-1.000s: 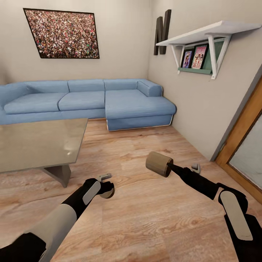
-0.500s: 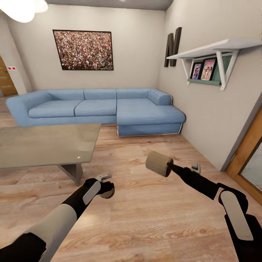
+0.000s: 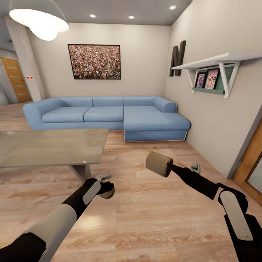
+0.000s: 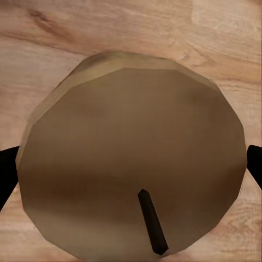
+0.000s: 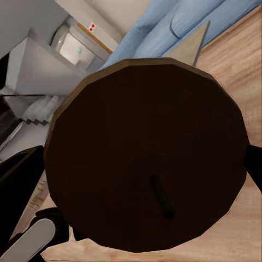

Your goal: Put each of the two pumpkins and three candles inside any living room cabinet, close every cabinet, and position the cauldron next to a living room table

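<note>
Closest to the robot, above the wooden floor (image 3: 145, 214), both arms reach forward and each carries a candle. The left pincer (image 3: 105, 187) is closed around a candle (image 3: 107, 192) held low over the planks; from the left wrist camera that candle (image 4: 131, 158) shows its round tan face with a dark wick, and a black fingertip (image 4: 6, 174) presses at either edge. The right pincer (image 3: 171, 168) is raised higher and grips a second candle (image 3: 159, 163), a stubby tan cylinder lying sideways in the air; the right wrist camera shows its end (image 5: 147, 158) in shadow, again with a wick.

Beyond the left arm stands the grey coffee table (image 3: 51, 147), bare on top. Farther back a blue corner sofa (image 3: 109, 116) runs along the far wall under a framed picture (image 3: 94, 62). On the right wall hang a white shelf (image 3: 218, 60) with small pictures and a dark letter N (image 3: 177, 58).
</note>
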